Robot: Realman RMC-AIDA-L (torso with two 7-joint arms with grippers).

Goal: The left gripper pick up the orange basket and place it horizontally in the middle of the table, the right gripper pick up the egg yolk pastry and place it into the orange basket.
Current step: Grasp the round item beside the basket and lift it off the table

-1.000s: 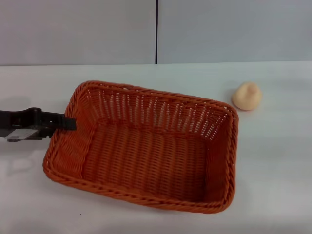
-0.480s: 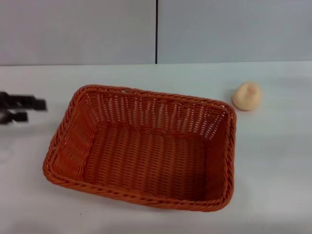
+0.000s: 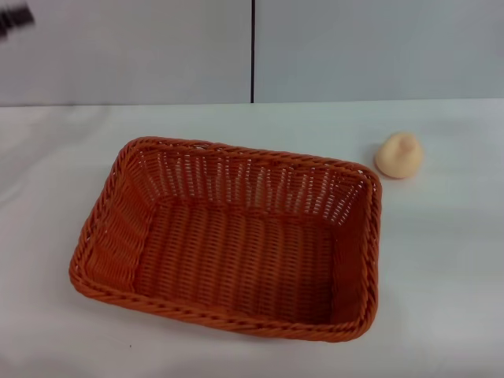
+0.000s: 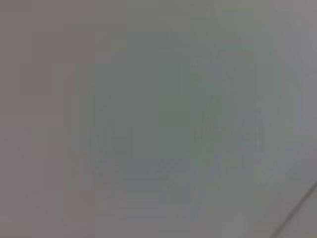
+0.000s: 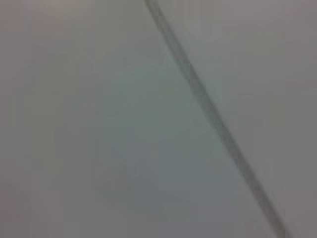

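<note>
Head view, going left to right: the left hand shows only as a dark blur at the upper left corner, high above the worktop and well clear of everything; whether it is released or clenched I cannot tell. Below and to its right, the orange basket sits flat on the worktop near the middle, long side across, empty. Farther right, close beside the basket's far corner, the egg yolk pastry rests alone. The right hand is out of sight, and its wrist view shows only grey wall with a dark seam. The risk I judge ahead: the round pastry could roll or slip under a pinch, or be dropped against the raised braided rim instead of inside. Nothing stands between pastry and basket.
</note>
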